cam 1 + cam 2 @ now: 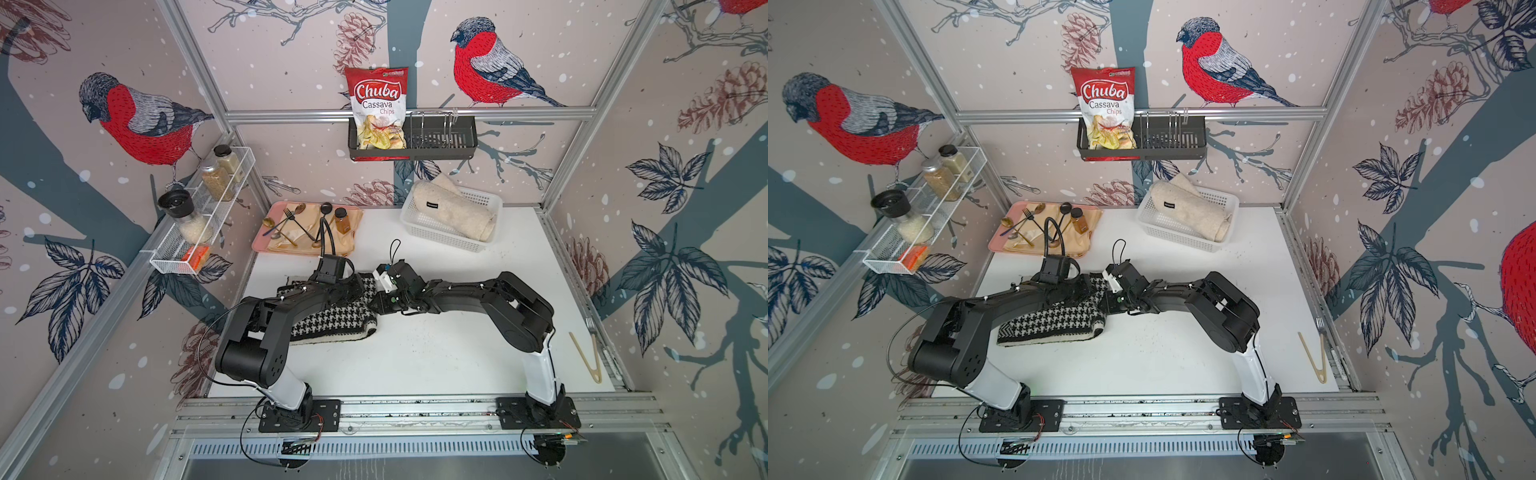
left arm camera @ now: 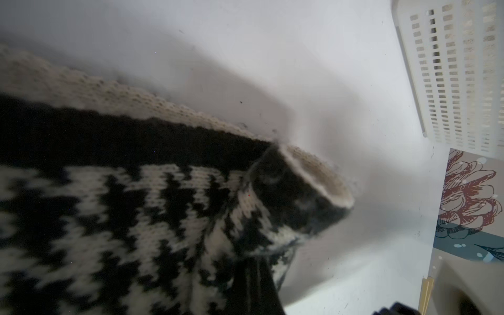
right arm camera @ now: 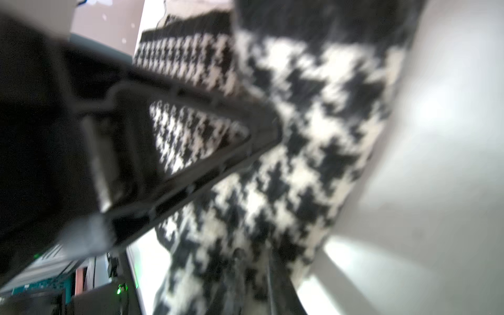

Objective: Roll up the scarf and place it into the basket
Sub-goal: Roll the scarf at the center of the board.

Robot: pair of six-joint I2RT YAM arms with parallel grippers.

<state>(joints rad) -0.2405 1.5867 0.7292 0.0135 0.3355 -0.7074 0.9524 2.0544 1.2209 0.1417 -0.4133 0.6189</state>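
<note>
The scarf (image 1: 332, 320) (image 1: 1054, 324) is a black-and-white houndstooth knit with a cream edge, lying folded on the white table under my left arm. Both grippers meet at its far right end. In the left wrist view my left gripper (image 2: 256, 261) is shut on a bunched corner of the scarf (image 2: 136, 204). The right gripper (image 3: 261, 272) is at the scarf (image 3: 313, 136) beside it, its jaws still part open. In both top views the left gripper (image 1: 355, 286) (image 1: 1088, 291) and the right gripper (image 1: 379, 300) (image 1: 1106, 301) almost touch. The white basket (image 1: 436, 237) (image 1: 1173, 237) (image 2: 450, 68) stands at the back right.
A rolled beige cloth (image 1: 457, 208) fills the basket. A pink tray (image 1: 266, 245) with cutlery and a small bottle sits at the back left. A wire rack (image 1: 166, 257) with jars hangs on the left wall, a black caddy (image 1: 440, 141) with a chips bag on the back wall. Wooden tongs (image 1: 586, 357) lie at the right edge.
</note>
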